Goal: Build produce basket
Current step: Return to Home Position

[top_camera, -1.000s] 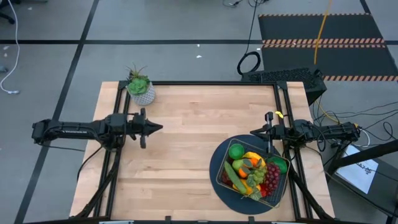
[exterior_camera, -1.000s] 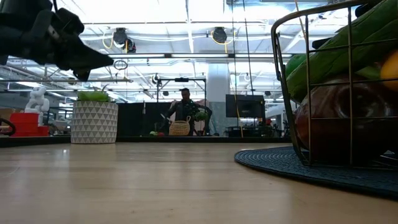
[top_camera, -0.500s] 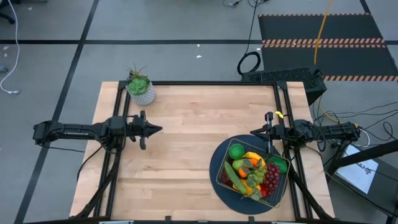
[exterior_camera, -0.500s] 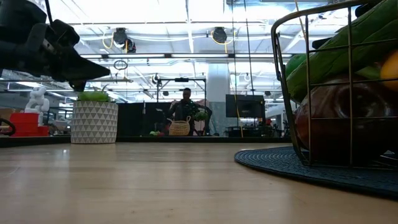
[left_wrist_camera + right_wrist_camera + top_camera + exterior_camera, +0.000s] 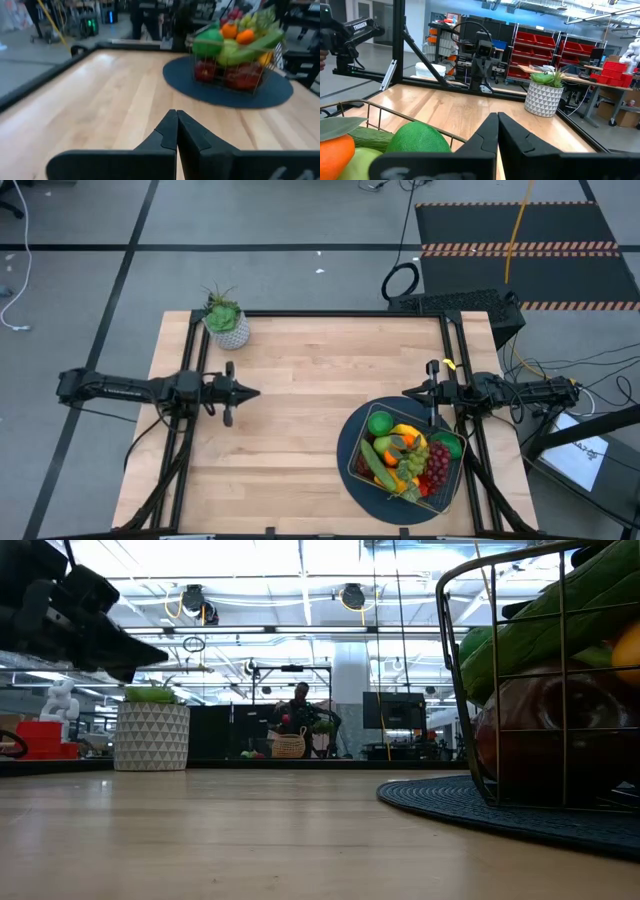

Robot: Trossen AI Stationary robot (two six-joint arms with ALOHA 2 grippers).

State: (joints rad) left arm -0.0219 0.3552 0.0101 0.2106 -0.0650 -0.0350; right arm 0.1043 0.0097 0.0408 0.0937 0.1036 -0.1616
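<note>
Homing, seemingly: basket (image 5: 352, 467) sitting full at desk's right edge; left gripper (image 5: 250, 392), right gripper (image 5: 408, 393) hovering closed, empty, needing only parking.

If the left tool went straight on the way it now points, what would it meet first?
From the left tool, bare table lies ahead, then probably the right tool, facing it. The line seems to pass just beside the blue mat; heights are unclear.

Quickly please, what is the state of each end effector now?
Left end effector: closed, holding nothing.
Right end effector: closed, holding nothing.
</note>
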